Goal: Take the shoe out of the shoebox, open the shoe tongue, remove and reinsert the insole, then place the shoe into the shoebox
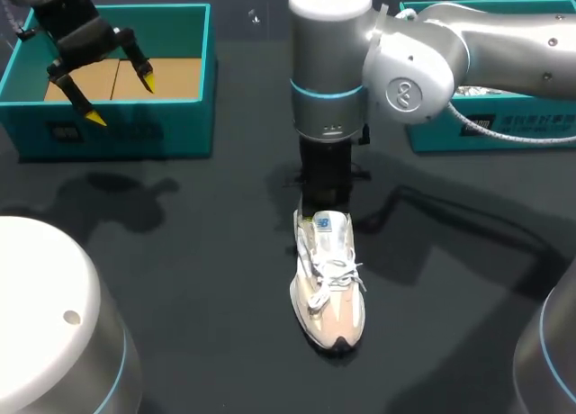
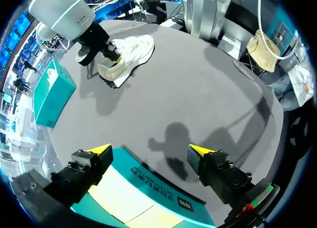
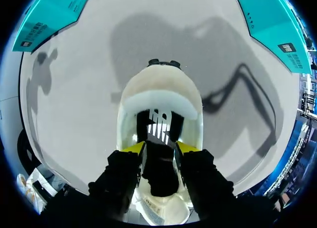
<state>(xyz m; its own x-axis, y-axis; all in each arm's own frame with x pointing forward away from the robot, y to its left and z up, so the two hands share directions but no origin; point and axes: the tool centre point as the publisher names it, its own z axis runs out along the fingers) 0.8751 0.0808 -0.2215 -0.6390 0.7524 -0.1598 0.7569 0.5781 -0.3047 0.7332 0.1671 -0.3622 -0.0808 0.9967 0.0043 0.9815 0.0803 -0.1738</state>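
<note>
A white and beige shoe (image 1: 329,283) lies on the dark table, toe toward the front edge. My right gripper (image 1: 325,202) comes straight down at its heel end. In the right wrist view its yellow fingertips (image 3: 133,147) stand a little apart inside the shoe (image 3: 161,96) opening, open, with the dark insole (image 3: 158,126) ahead between them. My left gripper (image 1: 121,97) hangs open and empty over the teal shoebox (image 1: 117,133) at the back left. The left wrist view shows that gripper (image 2: 149,149) above the shoebox (image 2: 158,191), the shoe (image 2: 130,50) far ahead.
A second teal box (image 1: 490,130) with white paper in it sits at the back right. The same box (image 2: 49,94) appears beside the shoe in the left wrist view. My right arm (image 1: 423,63) spans the table's back middle.
</note>
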